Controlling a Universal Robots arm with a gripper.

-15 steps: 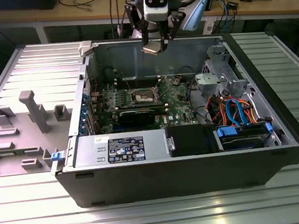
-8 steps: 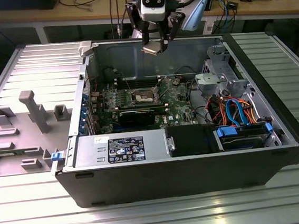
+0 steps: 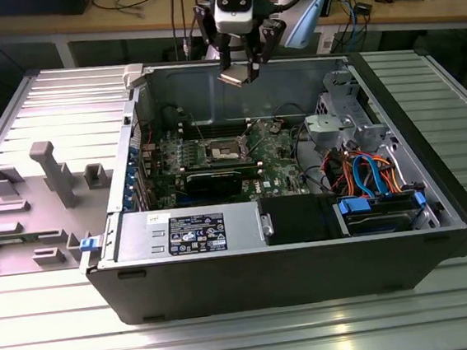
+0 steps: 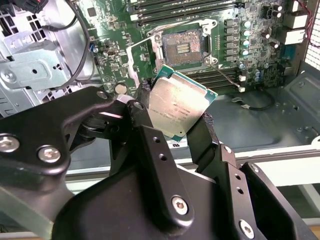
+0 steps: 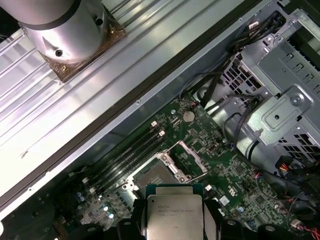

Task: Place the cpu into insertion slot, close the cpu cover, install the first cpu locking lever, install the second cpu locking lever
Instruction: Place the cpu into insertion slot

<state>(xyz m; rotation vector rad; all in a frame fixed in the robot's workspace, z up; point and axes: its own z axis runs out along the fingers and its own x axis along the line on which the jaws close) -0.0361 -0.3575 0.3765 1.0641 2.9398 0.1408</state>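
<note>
Cpu (image 4: 180,107) clamped in gripper (image 4: 174,116) above insertion slot (image 4: 181,47).

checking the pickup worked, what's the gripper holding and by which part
The gripper holds the cpu, its jaws pinching two opposite edges of the chip.

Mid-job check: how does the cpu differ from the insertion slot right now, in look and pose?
The cpu shows a silvery metal face; the insertion slot has a dark rim and a tan-grey centre. The cpu is clamped in the gripper, up in the air and tilted; the insertion slot lies flat in the green board, uncovered and empty. Both are square and look alike in size.
</note>
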